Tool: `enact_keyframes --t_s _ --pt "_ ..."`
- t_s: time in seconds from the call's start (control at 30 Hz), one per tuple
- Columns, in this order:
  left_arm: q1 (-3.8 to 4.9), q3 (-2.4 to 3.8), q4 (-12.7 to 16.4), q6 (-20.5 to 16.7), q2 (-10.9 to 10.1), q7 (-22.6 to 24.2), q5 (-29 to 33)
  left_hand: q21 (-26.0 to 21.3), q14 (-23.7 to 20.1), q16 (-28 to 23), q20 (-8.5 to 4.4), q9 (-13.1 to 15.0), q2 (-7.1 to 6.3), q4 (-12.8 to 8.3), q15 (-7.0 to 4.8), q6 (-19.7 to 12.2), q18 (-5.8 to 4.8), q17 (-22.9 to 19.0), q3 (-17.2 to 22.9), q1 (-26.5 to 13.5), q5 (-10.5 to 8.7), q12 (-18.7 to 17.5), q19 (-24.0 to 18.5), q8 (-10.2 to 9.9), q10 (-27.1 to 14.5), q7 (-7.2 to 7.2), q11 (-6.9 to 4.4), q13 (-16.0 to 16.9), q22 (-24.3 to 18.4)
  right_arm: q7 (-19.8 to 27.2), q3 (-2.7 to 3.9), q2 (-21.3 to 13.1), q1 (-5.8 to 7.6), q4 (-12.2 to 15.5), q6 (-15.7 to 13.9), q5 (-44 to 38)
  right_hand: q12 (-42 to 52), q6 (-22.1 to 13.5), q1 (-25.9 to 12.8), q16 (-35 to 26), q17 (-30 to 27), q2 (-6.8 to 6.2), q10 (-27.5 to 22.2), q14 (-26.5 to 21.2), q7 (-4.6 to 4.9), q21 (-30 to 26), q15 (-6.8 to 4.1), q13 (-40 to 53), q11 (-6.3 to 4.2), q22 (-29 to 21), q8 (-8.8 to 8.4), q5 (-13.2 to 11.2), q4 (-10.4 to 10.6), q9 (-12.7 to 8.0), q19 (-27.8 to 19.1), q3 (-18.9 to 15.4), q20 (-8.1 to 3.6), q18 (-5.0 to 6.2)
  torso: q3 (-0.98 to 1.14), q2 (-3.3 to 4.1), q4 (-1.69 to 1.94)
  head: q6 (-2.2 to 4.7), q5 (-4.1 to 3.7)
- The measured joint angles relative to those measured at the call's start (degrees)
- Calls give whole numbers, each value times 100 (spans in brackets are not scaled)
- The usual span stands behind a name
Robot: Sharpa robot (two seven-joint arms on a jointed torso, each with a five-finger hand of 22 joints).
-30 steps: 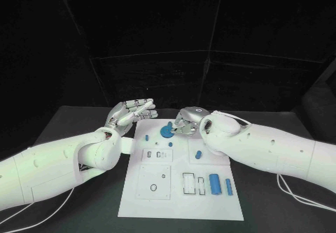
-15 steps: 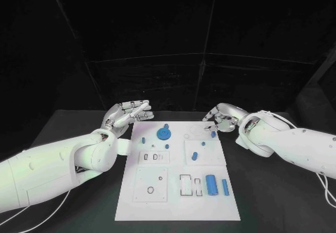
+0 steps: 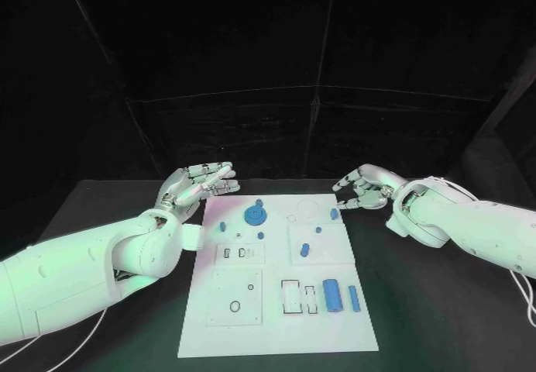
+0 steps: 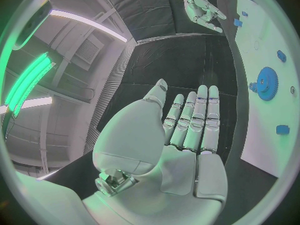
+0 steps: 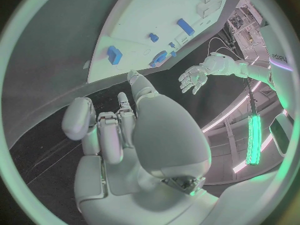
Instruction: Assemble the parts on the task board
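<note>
Left hand (image 3: 201, 184): hovers just off the far-left corner of the task board, fingers straight and together, palm bare, holding nothing.
Task board (image 3: 280, 329): white plate, mid-counter (image 3: 447, 310), between the two arms; long axis runs near to far.
Gear (image 3: 257, 212): blue toothed disc, far-left part of the board, lying flat, axis upright; seemingly seated.
Small blue parts (image 3: 305, 249): scattered across the far half of the board; which way each points is too small to tell.
Long blue cylinders (image 3: 333, 294): two, side by side at the near right of the board, lying flat, long axes near to far, parallel to the board's long edge.
Right hand (image 3: 364, 187): just off the far-right corner of the board, fingers loosely curled and apart, nothing in its grasp.
Risk, left: a reach across the gear could knock it askew.
Risk, right: a lying cylinder may roll sideways if touched off-centre, or tip when stood upright.
</note>
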Motion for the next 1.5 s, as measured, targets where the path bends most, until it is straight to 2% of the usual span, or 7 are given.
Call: enact_keyframes --t_s 0.37,0.57,1.1,1.27,1.5 --pt "-12 -1 -53 17 33 0 0 0 0 0 0 0 0 0 0 0 0 0 0 0 0 0 0 0 0 0 0 0 1 47 3 148 -91 -250 81 -5 -15 -116 -21 0 -1 -18 -20 -13 50 0 13 33 20 34 0 -16 -6 0 22 7 23 0 -18 4 17 -46 -5" --pt "-14 -1 -75 19 39 0 0 0 0 0 0 0 0 0 0 0 0 0 0 0 0 0 0 0 0 0 0 0 1 55 0 160 -147 -255 147 -10 -15 -115 -82 0 -1 -19 -20 -21 50 0 21 33 20 44 1 -20 -6 2 22 7 23 1 -21 4 13 -65 -18" --pt "-19 -1 -113 21 46 -1 0 0 0 0 0 0 0 0 0 0 0 0 0 0 0 0 0 0 0 0 0 0 2 71 1 21 -168 -73 238 1 11 -114 -201 0 -2 13 2 0 48 26 42 32 41 104 53 -49 -6 31 54 7 54 1 -27 -5 9 -70 -46" --pt "-20 -2 -118 21 54 -1 0 0 0 0 0 0 0 0 0 0 0 0 0 0 0 0 0 0 0 0 0 0 2 63 2 43 -177 -97 252 8 36 -93 -223 0 -2 35 2 0 68 26 41 32 41 119 91 -49 -6 42 62 7 63 1 -30 -5 10 -70 -62" --pt "-23 -2 -124 21 59 -1 0 0 0 0 0 0 0 0 0 0 0 0 0 0 0 0 0 0 0 0 0 0 -4 16 1 110 -270 -202 251 1 65 -23 -191 0 -2 67 23 0 47 49 41 34 62 157 125 -167 -57 51 62 94 63 1 -30 -4 21 -73 -66"
